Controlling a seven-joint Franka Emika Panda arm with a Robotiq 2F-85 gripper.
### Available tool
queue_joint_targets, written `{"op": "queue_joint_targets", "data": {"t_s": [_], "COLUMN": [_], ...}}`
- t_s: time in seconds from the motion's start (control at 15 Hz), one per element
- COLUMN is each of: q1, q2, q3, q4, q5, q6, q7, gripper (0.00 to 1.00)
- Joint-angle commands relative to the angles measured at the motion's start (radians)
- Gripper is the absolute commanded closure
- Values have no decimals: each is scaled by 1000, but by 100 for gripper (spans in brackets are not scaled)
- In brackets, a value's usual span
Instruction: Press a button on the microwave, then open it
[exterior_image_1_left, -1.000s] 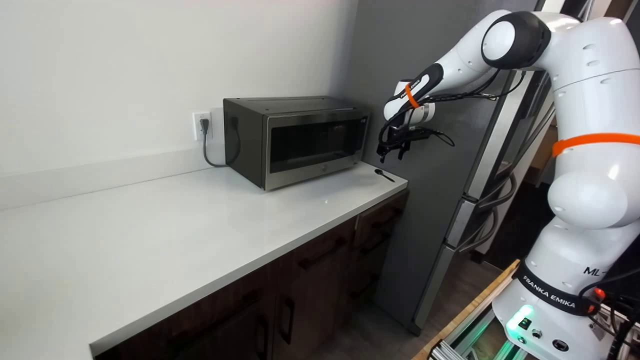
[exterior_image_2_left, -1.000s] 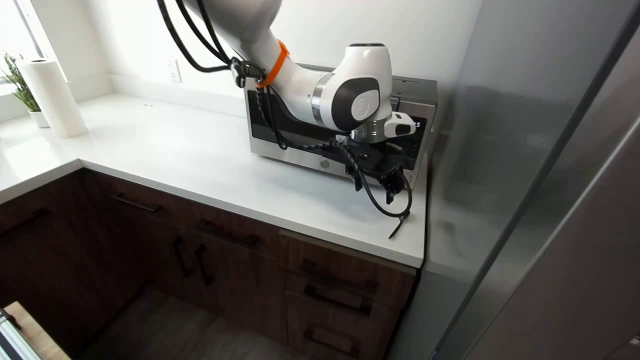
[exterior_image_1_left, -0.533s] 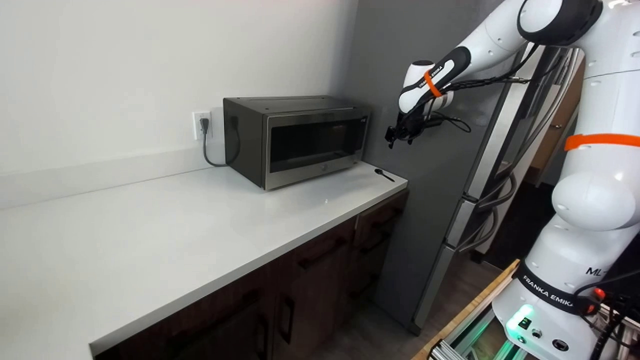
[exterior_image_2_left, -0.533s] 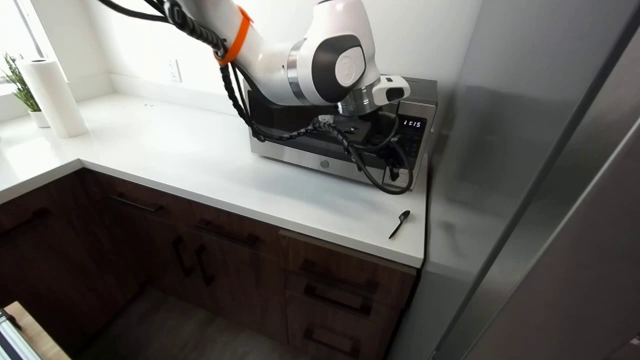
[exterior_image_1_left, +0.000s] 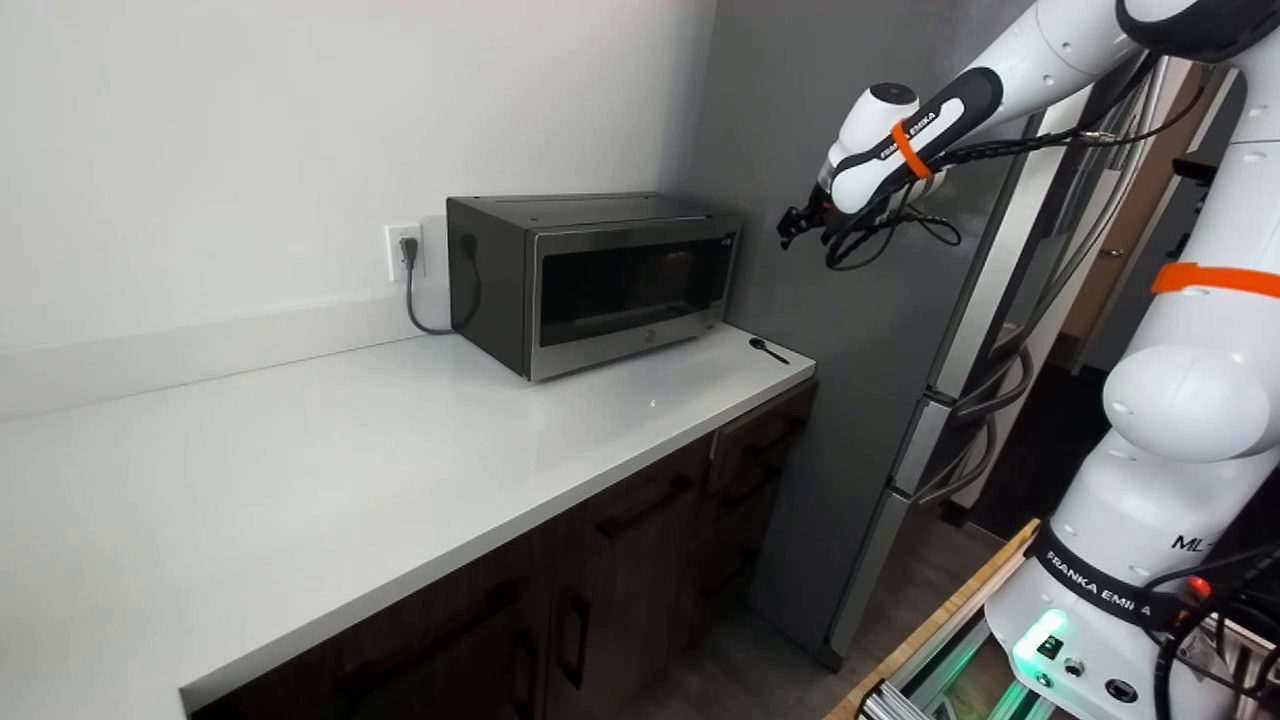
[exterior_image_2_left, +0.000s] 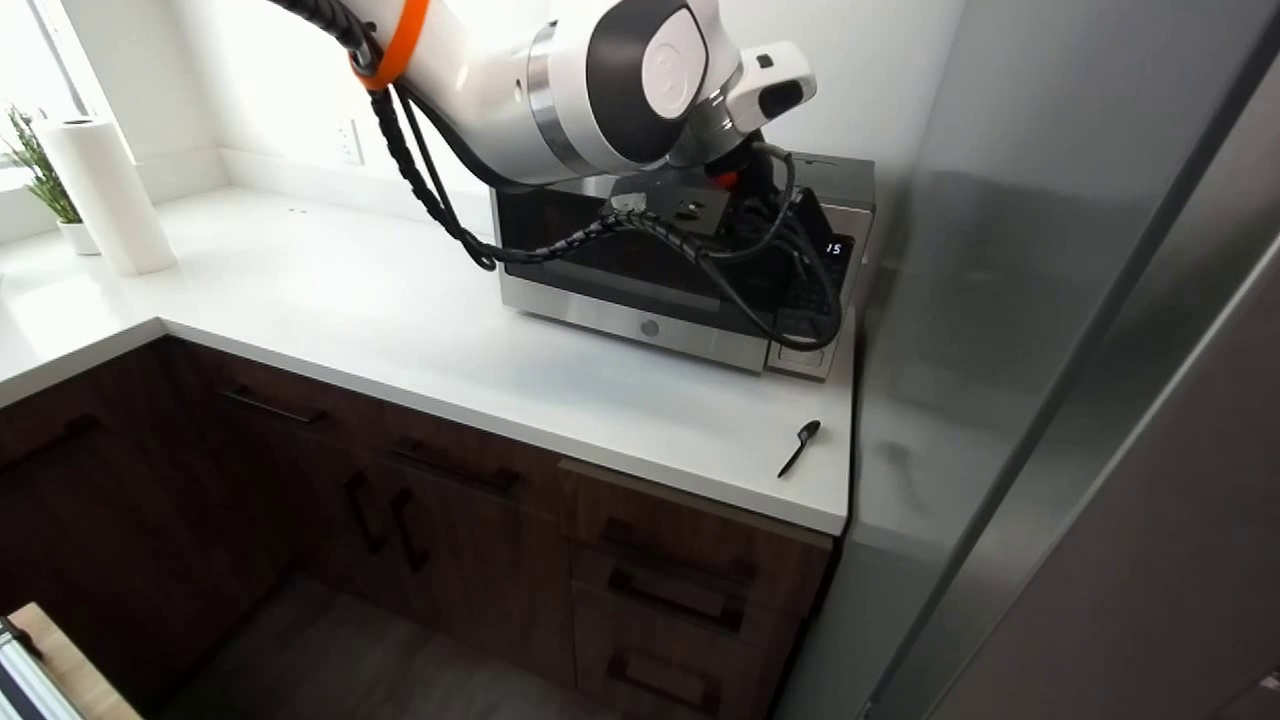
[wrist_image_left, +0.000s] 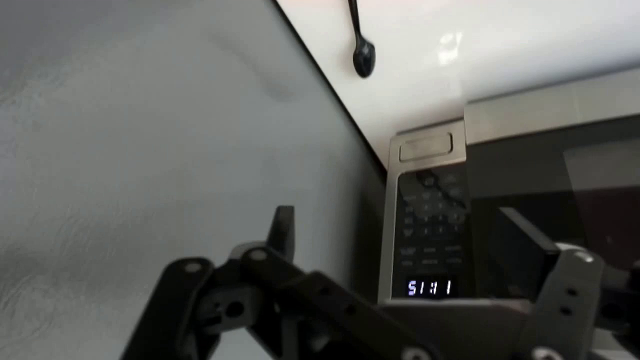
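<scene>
The dark-grey microwave (exterior_image_1_left: 490, 290) stands on the counter with its door shut; it also shows in an exterior view (exterior_image_2_left: 580, 310), partly behind my arm. In the wrist view, which stands upside down, its control panel (wrist_image_left: 432, 220) has rows of keys and a lit display (wrist_image_left: 428, 287). A wide rectangular button (wrist_image_left: 425, 147) sits at the panel's bottom end, also visible in an exterior view (exterior_image_2_left: 803, 352). My gripper (wrist_image_left: 405, 225) is open and empty, its fingers spread either side of the panel in view. In an exterior view the gripper (exterior_image_1_left: 805, 235) hangs in front of the microwave's control end, apart from it.
A black spoon (exterior_image_2_left: 798, 448) lies on the white counter (exterior_image_2_left: 400, 300) near its right end. The grey fridge side (exterior_image_1_left: 830, 330) rises close beside the microwave's control end. A paper towel roll (exterior_image_2_left: 105, 200) and a plant (exterior_image_2_left: 45, 170) stand at the far left.
My arm has risen and drawn back, and the gripper has tilted toward the microwave's front, still pointing mostly down. The microwave and spoon have not moved.
</scene>
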Motion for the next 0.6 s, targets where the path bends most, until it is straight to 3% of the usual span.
{"op": "queue_joint_targets", "data": {"t_s": [0.0,0.27,0.33,0.53], "q1": [-22,-46,-37,-37], "q2": [-25,-2,-4,-2], "q3": [-9,59,20,50], "q4": [-44,-40,-22,-24], "q5": [45,277,190,247], "q6": [203,377,327,349], "q7": [20,-55,-27,-38], "gripper": [0,0,0,0]}}
